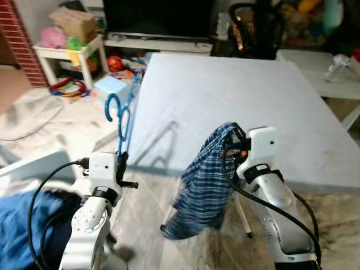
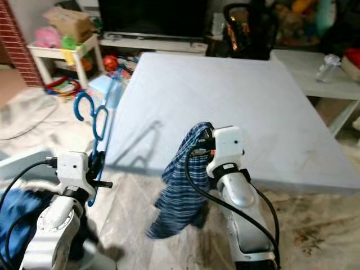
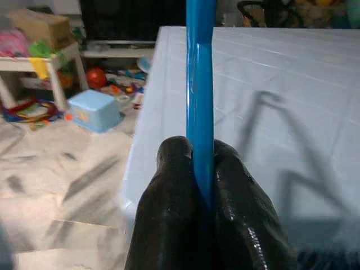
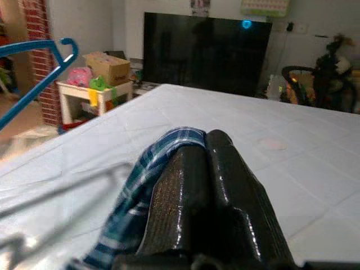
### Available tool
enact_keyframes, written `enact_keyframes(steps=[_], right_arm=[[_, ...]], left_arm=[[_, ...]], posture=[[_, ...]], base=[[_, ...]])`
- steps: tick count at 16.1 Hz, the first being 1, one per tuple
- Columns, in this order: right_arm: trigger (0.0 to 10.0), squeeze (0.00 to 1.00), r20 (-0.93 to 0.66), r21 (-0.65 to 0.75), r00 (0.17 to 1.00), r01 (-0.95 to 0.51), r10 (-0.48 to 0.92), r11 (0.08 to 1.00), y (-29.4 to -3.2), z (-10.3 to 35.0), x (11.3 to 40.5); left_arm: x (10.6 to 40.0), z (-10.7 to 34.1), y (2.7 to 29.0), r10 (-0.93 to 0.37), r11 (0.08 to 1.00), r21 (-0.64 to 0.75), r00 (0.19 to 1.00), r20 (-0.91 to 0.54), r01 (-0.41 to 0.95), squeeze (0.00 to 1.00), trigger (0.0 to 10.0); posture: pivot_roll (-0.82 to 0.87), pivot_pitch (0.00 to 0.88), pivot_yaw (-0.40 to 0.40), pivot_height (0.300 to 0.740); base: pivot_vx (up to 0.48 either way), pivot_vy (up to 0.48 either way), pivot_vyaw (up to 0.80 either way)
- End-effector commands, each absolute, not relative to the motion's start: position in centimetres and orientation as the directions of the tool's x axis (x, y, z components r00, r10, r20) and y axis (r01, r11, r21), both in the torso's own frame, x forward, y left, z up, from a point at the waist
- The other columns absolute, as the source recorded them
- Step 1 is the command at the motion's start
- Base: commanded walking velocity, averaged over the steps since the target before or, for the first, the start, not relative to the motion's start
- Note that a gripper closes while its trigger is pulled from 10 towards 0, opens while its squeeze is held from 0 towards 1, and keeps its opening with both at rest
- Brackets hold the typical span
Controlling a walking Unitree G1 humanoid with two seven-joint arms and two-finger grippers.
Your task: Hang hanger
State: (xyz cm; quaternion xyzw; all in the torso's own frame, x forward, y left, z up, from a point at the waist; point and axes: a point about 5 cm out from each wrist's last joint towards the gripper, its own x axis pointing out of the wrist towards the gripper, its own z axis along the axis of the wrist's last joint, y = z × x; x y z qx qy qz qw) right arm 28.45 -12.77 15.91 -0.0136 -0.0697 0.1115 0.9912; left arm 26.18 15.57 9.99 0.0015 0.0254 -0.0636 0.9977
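Upright beside the near left corner of the pale blue table (image 1: 242, 107): blue hanger (image 1: 119, 121), hooks uppermost, lower bar pinched in the left gripper (image 3: 201, 169), fingers (image 3: 169, 191) clamped on either side of it. Farther right, plaid shirt (image 1: 205, 183) dangling over the table's front edge, bunched top clasped in the closed right gripper (image 4: 199, 149). Beyond, toy-strewn floor (image 1: 39, 121) and black TV (image 4: 205, 53).

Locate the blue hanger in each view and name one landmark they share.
Left eye: blue hanger left of centre, above the left claw.
Right eye: hanger further left.
Left wrist: bar upright, clamped between the fingers.
Right wrist: upper left corner.
Shared landmark: pale blue table.
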Motion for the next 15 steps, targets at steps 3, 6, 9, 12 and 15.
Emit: enact_keyframes(steps=[3,6,9,12,15], right_arm=[[10.0,0.0,0.162,-0.056,0.967,-0.189,0.196,0.98,-13.5,16.5,28.6],[10.0,0.0,0.16,-0.056,0.969,-0.183,0.19,0.981,-13.4,16.4,28.7],[10.0,0.0,0.155,-0.056,0.97,-0.182,0.189,0.982,-13.3,16.2,28.7],[10.0,0.0,0.15,-0.055,0.97,-0.184,0.191,0.981,-13.2,16.1,28.7],[10.0,0.0,0.141,-0.05,0.969,-0.197,0.202,0.979,-13.0,15.9,29.0]], left_arm=[[26.3,10.5,14.5,-0.172,0.985,-0.003,0.984,-0.04,0.172,0.0,10.0],[26.4,10.5,14.6,-0.169,0.986,-0.007,0.985,-0.045,0.168,0.0,10.0],[26.4,10.5,14.6,-0.17,0.985,-0.009,0.984,-0.045,0.17,0.0,10.0],[26.3,10.7,14.7,-0.154,0.988,-0.004,0.987,-0.037,0.154,0.0,10.0],[25.5,10.8,15.6,-0.145,0.987,0.056,0.986,-0.086,0.15,0.0,10.0]], posture=[[0.0,0.033,-0.017,0.74],[0.0,0.032,-0.016,0.74],[0.0,0.036,-0.016,0.74],[0.01,0.038,-0.019,0.74],[0.04,0.053,-0.043,0.74]], base=[[0.349,-0.325,0.0],[0.31,-0.364,0.0],[0.296,-0.374,0.0],[0.11,-0.115,0.0],[0.0,0.0,0.0]])
